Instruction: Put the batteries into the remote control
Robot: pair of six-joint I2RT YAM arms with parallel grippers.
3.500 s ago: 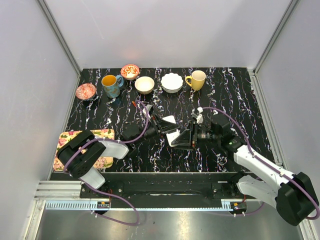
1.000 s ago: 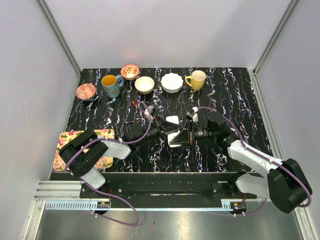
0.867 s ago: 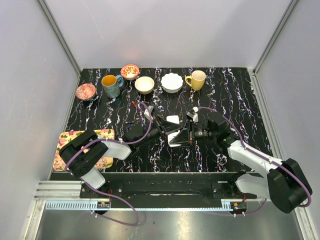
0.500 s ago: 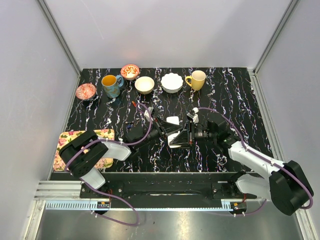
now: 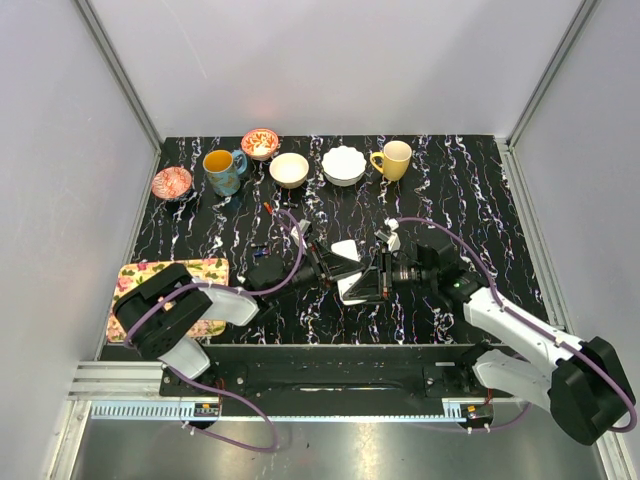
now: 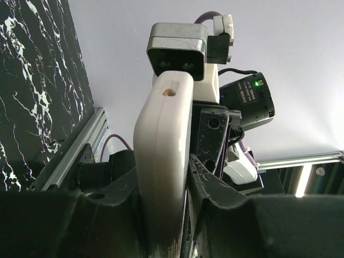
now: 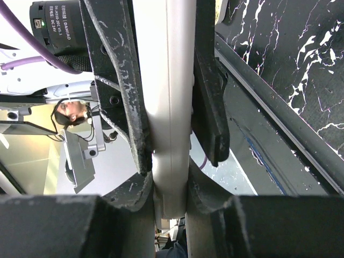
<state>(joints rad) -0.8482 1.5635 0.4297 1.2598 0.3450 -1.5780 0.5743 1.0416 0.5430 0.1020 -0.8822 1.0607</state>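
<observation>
**Near.** A flat, floral-printed tray (image 5: 207, 267) lies at the left of the counter (image 5: 470, 200), partly under the left arm. What it carries cannot be told.

**Middle.** The one remote control (image 6: 164, 161) is a smooth white plastic slab with rounded edges. It is held flat over the black, white-veined, marble-pattern surface. The left hand (image 5: 335, 265) and right hand (image 5: 375, 278) meet it from opposite sides. Each is closed on the slab, with black fingers pressed to its broad faces.

**Far.** Six glossy vessels stand in a row: four bowls and two mugs. From the left:
- a red-patterned bowl (image 5: 172, 182)
- a blue mug (image 5: 222, 171) with a yellow inside
- a second red-patterned bowl (image 5: 260, 143)
- a plain cream bowl (image 5: 289, 169)
- a white scalloped bowl (image 5: 343, 165)
- a yellow mug (image 5: 394, 159)

Their contents cannot be told.
</observation>
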